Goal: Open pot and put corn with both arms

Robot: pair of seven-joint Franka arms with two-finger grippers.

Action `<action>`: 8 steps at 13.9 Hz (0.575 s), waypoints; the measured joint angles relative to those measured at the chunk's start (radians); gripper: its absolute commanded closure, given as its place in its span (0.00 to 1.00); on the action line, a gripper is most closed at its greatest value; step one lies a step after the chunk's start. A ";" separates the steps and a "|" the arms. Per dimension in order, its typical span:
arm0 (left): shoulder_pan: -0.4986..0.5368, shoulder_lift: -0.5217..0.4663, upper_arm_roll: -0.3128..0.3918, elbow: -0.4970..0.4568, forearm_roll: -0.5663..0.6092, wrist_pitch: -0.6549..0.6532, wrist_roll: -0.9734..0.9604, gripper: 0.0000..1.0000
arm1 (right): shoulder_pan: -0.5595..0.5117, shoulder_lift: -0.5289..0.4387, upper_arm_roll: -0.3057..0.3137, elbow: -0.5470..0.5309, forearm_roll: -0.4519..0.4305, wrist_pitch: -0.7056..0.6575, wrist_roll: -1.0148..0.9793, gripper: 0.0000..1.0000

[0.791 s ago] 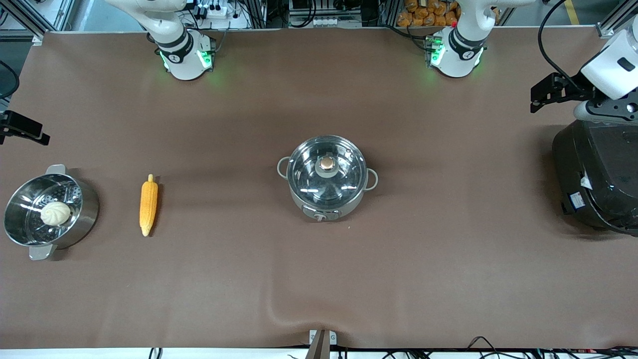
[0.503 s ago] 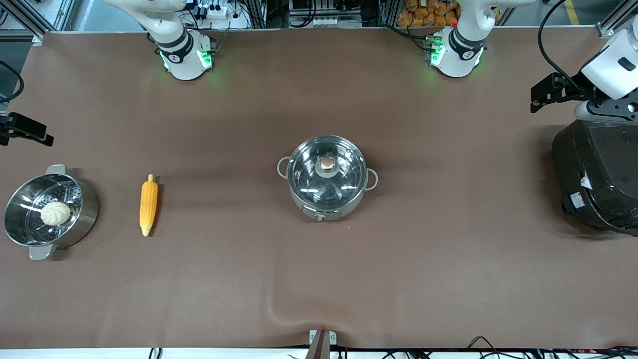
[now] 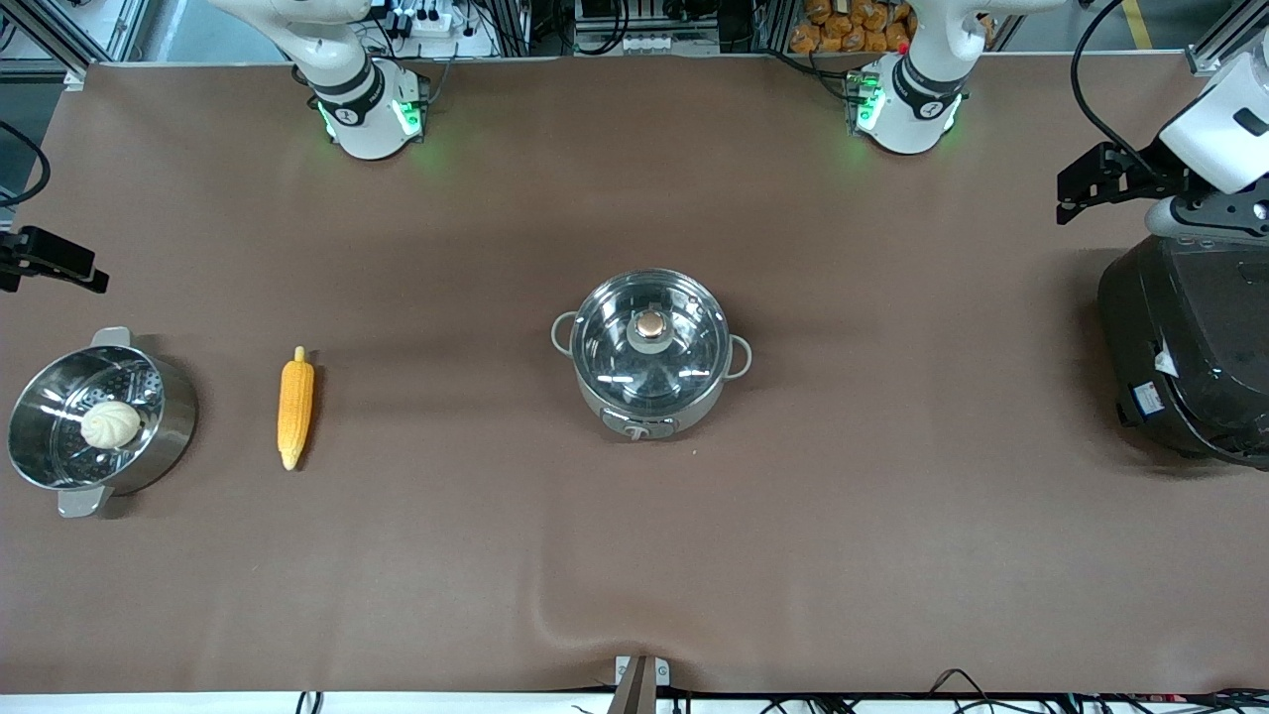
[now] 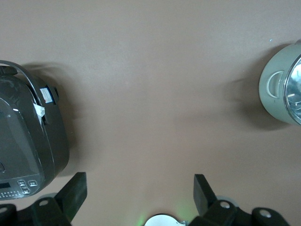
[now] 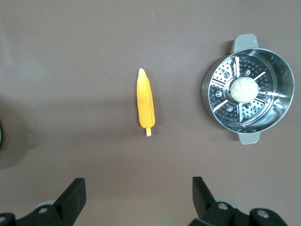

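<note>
The steel pot (image 3: 649, 382) stands at the table's middle with its glass lid (image 3: 684, 357) on and the copper knob (image 3: 650, 324) on top. The corn (image 3: 295, 407) lies on the table between the pot and the steamer pot, toward the right arm's end; it also shows in the right wrist view (image 5: 145, 104). My right gripper (image 5: 138, 187) is open and empty, high over that end of the table. My left gripper (image 4: 139, 186) is open and empty, high beside the black cooker. The pot's edge (image 4: 277, 92) shows in the left wrist view.
A steel steamer pot (image 3: 169, 421) holding a white bun (image 3: 109, 423) stands beside the corn at the right arm's end. A large black cooker (image 3: 1190, 347) stands at the left arm's end. The brown table cover has a wrinkle (image 3: 540, 620) near the front edge.
Both arms have shifted only slightly at the view's edges. Nothing on the table has moved.
</note>
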State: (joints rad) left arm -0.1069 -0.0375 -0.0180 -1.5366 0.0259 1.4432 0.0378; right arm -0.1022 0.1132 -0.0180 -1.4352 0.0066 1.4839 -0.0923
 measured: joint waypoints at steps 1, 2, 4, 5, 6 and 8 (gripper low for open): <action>0.000 0.000 0.000 0.001 0.000 0.000 0.000 0.00 | 0.000 0.000 0.001 -0.021 0.000 0.025 0.000 0.00; 0.000 0.001 0.000 0.001 0.000 0.000 0.000 0.00 | 0.000 0.000 0.002 -0.045 0.000 0.051 0.000 0.00; 0.000 0.002 0.000 0.002 0.000 0.000 0.000 0.00 | 0.000 0.000 0.006 -0.078 0.000 0.081 0.000 0.00; 0.000 0.002 -0.001 0.002 0.000 0.000 0.000 0.00 | 0.000 0.000 0.009 -0.091 0.000 0.094 0.000 0.00; -0.001 0.004 -0.002 0.002 -0.002 0.000 0.000 0.00 | 0.000 0.000 0.011 -0.108 0.000 0.114 0.000 0.00; -0.008 0.014 -0.005 0.002 -0.009 0.000 -0.002 0.00 | 0.001 0.000 0.013 -0.138 0.000 0.145 0.000 0.00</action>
State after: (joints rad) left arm -0.1151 -0.0232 -0.0231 -1.5342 0.0173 1.4431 0.0357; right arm -0.1016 0.1134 -0.0054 -1.5736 0.0066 1.6292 -0.0921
